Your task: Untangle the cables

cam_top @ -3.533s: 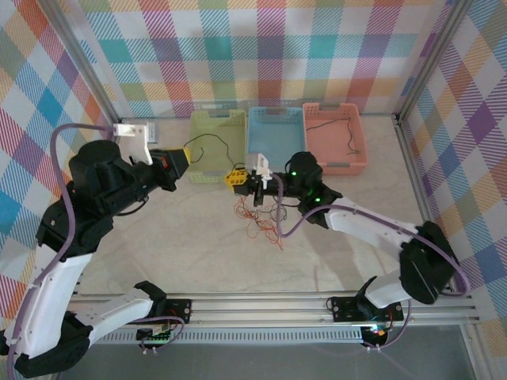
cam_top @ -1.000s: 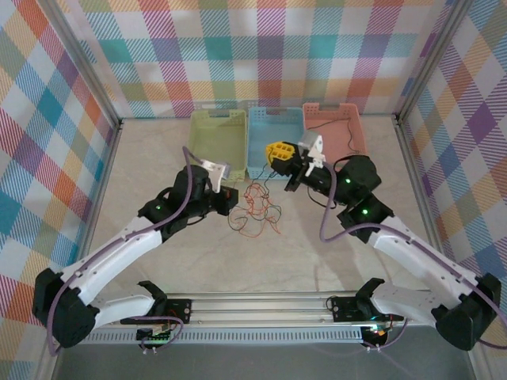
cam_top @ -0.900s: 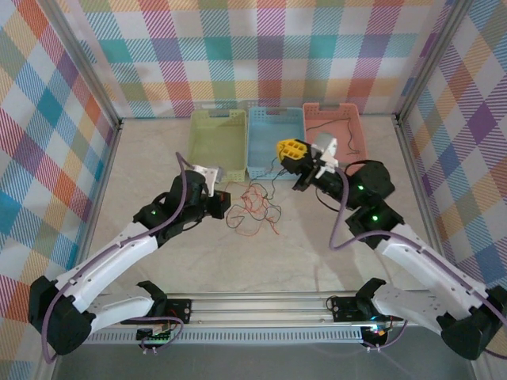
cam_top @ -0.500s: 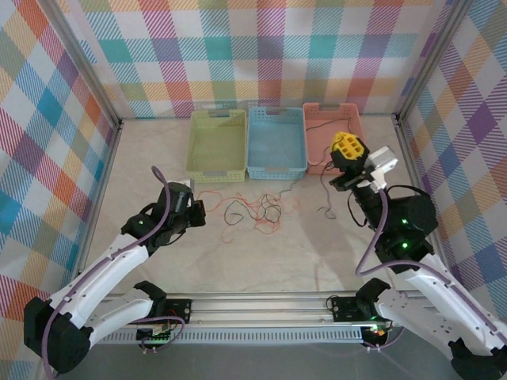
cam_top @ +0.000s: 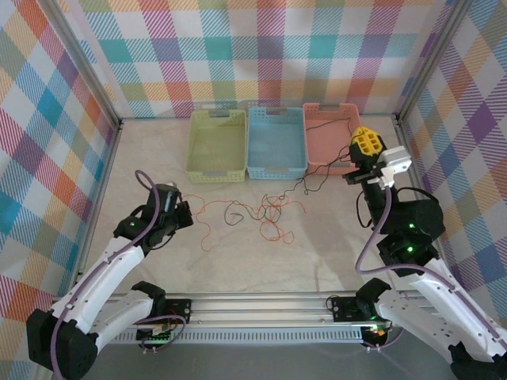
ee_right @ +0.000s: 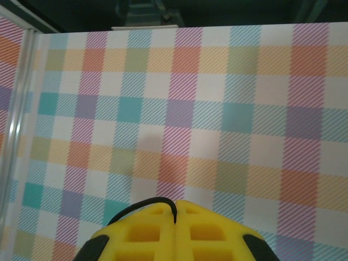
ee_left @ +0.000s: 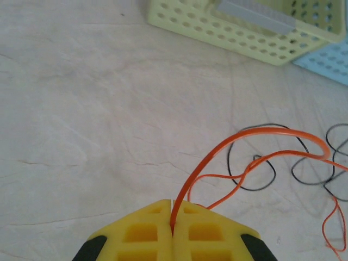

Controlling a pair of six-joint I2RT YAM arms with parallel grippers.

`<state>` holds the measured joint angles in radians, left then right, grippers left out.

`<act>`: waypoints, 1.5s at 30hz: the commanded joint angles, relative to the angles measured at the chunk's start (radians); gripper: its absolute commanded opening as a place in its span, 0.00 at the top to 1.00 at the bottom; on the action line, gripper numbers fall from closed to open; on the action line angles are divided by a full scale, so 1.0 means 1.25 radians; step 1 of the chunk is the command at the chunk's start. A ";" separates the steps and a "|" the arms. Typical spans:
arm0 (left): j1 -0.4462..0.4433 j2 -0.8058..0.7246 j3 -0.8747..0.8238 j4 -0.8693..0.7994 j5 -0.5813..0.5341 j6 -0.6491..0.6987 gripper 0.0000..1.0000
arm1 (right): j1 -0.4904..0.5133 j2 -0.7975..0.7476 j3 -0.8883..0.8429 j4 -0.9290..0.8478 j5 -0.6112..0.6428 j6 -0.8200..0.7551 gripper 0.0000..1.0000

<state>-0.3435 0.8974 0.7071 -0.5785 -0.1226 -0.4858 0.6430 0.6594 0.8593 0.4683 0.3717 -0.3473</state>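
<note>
Overhead, the cables [cam_top: 265, 214] lie as a loose squiggle across the middle of the table [cam_top: 150, 158]. They sit just below three baskets lined up at the upper centre of the frame: a yellow-green basket [cam_top: 215, 146], a blue basket [cam_top: 276, 142] and a pink basket [cam_top: 331, 136]. The left gripper [cam_top: 184, 210] sits low over the table at centre left, and an orange wire [cam_top: 207, 201] runs from it rightward into the tangle. The right gripper [cam_top: 363, 141] is raised at the upper right, by the right-hand corner of the pink basket. A black wire [cam_top: 321, 176] slopes from it down and left to the bunch.

From the left wrist, the left gripper [ee_left: 173, 205] at bottom centre has its two yellow fingers pressed together, with the orange wire [ee_left: 266, 129] pinched in the seam. That wire arcs up and to the right, passing over a black strand [ee_left: 255, 188] that lies on the table [ee_left: 81, 109]. The yellow-green basket [ee_left: 244, 38] sits at the top right and the blue basket [ee_left: 331, 65] at the right edge.

From the right wrist, the right gripper [ee_right: 175, 209] at bottom centre is likewise closed tight. The black wire [ee_right: 138, 207] is caught between its fingertips and curves off to the left. Behind it stands the checked wall [ee_right: 217, 109].
</note>
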 commanded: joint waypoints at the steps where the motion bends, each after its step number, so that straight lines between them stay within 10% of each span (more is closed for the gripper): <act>1: 0.050 -0.034 -0.024 -0.024 -0.005 -0.022 1.00 | -0.004 -0.055 0.027 0.023 0.080 -0.035 1.00; 29: 0.323 -0.020 -0.103 0.094 0.184 -0.060 1.00 | -0.004 -0.297 0.083 -0.143 0.143 -0.022 1.00; 45: 0.300 -0.061 -0.119 0.231 0.426 -0.090 1.00 | -0.007 0.172 0.188 -0.305 -0.087 0.189 1.00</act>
<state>0.0429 0.8333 0.5762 -0.3309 0.3485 -0.5842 0.6407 0.7933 1.0481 0.0963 0.3294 -0.1627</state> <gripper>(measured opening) 0.053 0.062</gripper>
